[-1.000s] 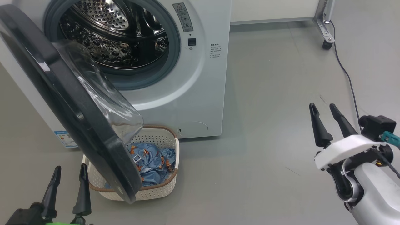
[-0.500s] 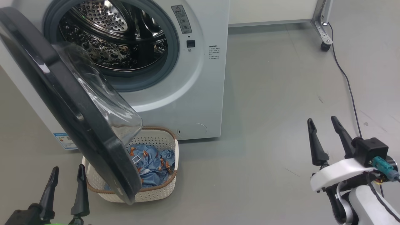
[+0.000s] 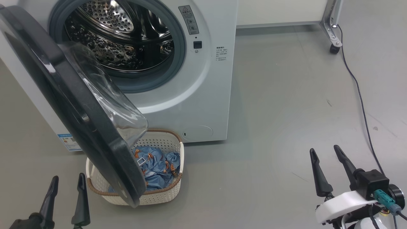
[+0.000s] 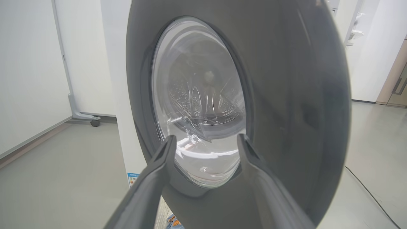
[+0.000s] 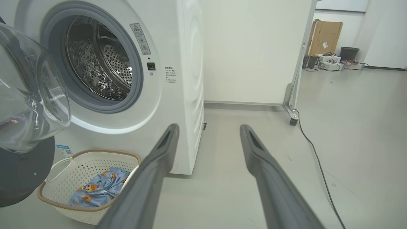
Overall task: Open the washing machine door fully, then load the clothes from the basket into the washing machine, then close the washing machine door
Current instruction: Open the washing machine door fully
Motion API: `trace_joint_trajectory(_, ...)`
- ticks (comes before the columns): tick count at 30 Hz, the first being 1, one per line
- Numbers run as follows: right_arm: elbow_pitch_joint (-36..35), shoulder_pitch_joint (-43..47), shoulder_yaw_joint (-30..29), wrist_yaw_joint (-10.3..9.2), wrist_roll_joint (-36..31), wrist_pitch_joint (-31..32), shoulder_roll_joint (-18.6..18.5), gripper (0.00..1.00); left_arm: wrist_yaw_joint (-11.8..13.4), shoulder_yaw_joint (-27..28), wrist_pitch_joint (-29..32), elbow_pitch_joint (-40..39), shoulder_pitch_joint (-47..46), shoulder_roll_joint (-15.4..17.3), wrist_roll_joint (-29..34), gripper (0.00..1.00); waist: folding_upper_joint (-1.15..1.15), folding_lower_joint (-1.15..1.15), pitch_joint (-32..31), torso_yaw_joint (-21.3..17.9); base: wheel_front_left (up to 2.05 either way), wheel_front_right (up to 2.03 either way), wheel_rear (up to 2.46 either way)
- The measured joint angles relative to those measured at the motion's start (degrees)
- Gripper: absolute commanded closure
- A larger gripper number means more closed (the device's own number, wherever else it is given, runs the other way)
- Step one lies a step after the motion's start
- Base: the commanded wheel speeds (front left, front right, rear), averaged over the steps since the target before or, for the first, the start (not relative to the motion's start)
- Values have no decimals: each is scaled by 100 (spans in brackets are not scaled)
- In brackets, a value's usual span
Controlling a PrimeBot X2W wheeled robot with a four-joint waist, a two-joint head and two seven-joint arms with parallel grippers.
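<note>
Holds L gripper point(image 3: 68, 176) spread, empty, 7 o'clock by washing machine door point(image 3: 57, 95); R gripper point(image 3: 324, 148) likewise, 4 o'clock. Leaves clothes point(image 3: 159, 165) in basket point(image 3: 171, 194), 6 o'clock.

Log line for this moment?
washing machine door: open | clothes: in basket | left gripper: open, empty | right gripper: open, empty

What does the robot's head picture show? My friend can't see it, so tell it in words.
A white washing machine stands with its round door swung open, black rim and glass bowl reaching over a cream basket of blue clothes on the grey floor. The left gripper and right gripper sit low in the corners, jaws open and empty.
</note>
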Motion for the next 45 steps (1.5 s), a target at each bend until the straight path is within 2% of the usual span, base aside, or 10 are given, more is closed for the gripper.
trace_joint_trajectory(32, -221, 521, -372, -44, -534, 0, 430, 0, 0, 13, 0, 548, 124, -29, 308, 0, 0, 0, -13, 30, 0, 0, 0)
trace_joint_trajectory(45, -200, 527, -438, 12, -595, 0, 531, 0, 0, 31, 0, 578, 121, -33, 356, 0, 0, 0, -22, 45, 0, 0, 0)
